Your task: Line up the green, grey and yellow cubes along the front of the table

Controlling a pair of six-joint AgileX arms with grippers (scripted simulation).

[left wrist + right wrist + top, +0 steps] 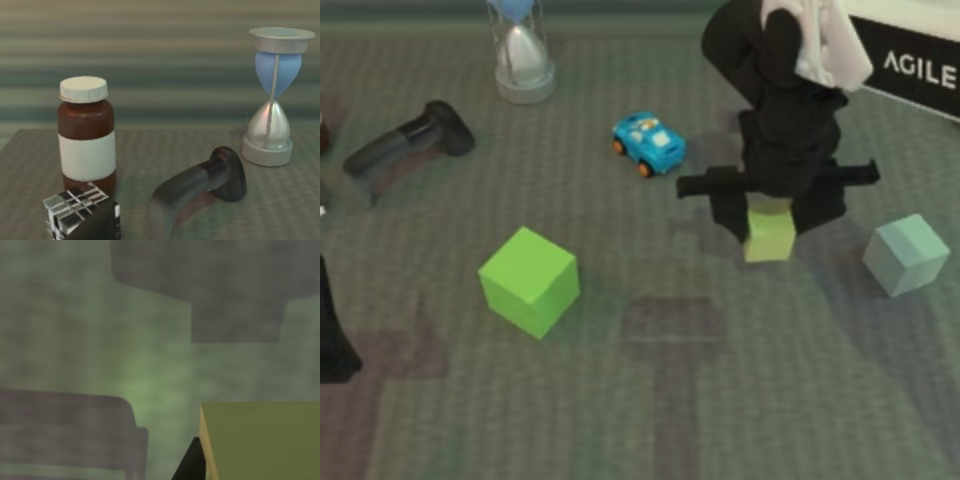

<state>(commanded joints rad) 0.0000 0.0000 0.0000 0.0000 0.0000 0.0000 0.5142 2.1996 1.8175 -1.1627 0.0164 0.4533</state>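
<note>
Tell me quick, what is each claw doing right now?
Right gripper: closed on the yellow cube.
Left gripper: partly in view; its arm sits parked at the table's left edge.

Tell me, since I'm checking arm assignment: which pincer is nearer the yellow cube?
Right. The right pincer is directly over the yellow cube; the left arm sits parked at the table's far left edge.

The right gripper [769, 222] closes on the yellow cube [769, 237] right of centre on the table [650, 420]. The grey cube [906, 254] sits near the right edge, the green cube [529, 281] left of centre; a blue toy car [649, 143], hourglass [523, 52] and black scanner [410, 137] lie behind. The left arm [334, 335] rests at the left edge.
</note>
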